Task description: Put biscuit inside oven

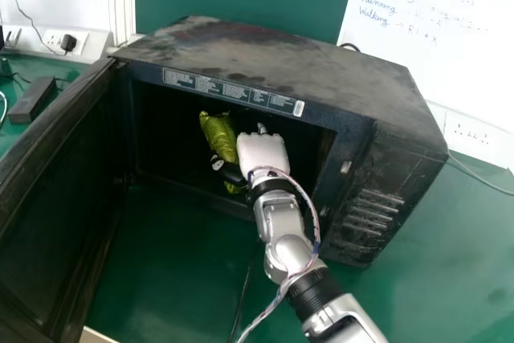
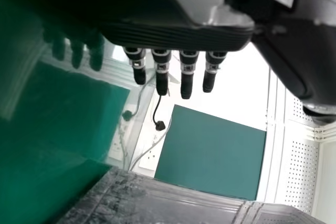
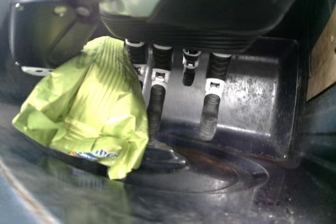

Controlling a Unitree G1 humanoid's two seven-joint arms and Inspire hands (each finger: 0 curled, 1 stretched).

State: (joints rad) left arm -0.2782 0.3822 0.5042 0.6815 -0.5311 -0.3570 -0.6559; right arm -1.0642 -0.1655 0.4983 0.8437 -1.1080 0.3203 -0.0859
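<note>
In the head view, the right robot hand (image 1: 263,153) reached into the one oven (image 1: 265,47), its fingers pointing into the cavity, its dark thumb against the single biscuit packet (image 1: 215,134). The packet was inside the oven, just beside the hand on the side towards the door (image 1: 60,166). That one door, a flat dark panel, stood open at the oven's left; the oven's boxy top was smudged and dusty. Two socket panels were on the wall, one to either side of the oven, above a smooth, glossy green bench (image 1: 181,259). In the left wrist view, the left robot hand (image 2: 178,36) was open, its dark fingers straight, holding nothing and apart from the oven. In the right wrist view, the right robot hand (image 3: 210,19) was fairly wide, most fingers nearly straight, and the crinkled, shiny green wrapper lay between thumb and fingers, how firmly gripped I could not tell, above the oven's sleek dark floor.
</note>
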